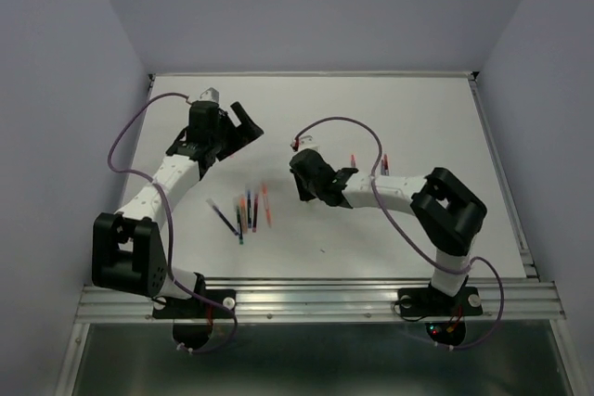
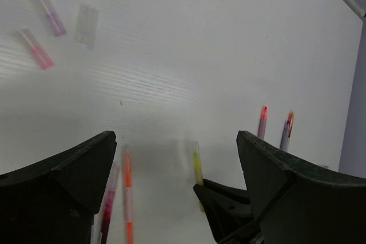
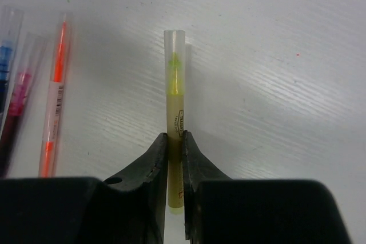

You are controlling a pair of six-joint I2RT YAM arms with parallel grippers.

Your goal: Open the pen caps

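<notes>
The right claw (image 3: pixel 174 138) is pinched shut on the barrel of a yellow-green pen (image 3: pixel 174 112), its two fingers pressed flat against either side, low on the barrel. Most of the pen sticks out straight ahead of the fingertips. Whether it is lifted off the table (image 3: pixel 274 84) I can't tell. At the pen's far end, well beyond the claw, sits its clear cap (image 3: pixel 174 55), with the yellow tip showing through. To my eye this is a light, stiff little stick of smooth plastic, so it could slide or swivel in a narrow pinch. The cap looks thin-walled and pushed on, and likely wants a straight pull along the pen rather than a hard squeeze. The exposed cap end is the obvious place for the other claw to take hold, with the barrel held as it is. Off to the left of the claw lie an orange pen (image 3: pixel 55 95), a pink pen (image 3: pixel 17 101) and a blue pen (image 3: pixel 6 55), roughly parallel and close together. Farther off, the left claw (image 2: pixel 176 141) hangs with its fingers spread wide and nothing between them, looking down toward the capped end. Beyond it, three loose caps (image 2: pixel 35 48) lie scattered on the table.
</notes>
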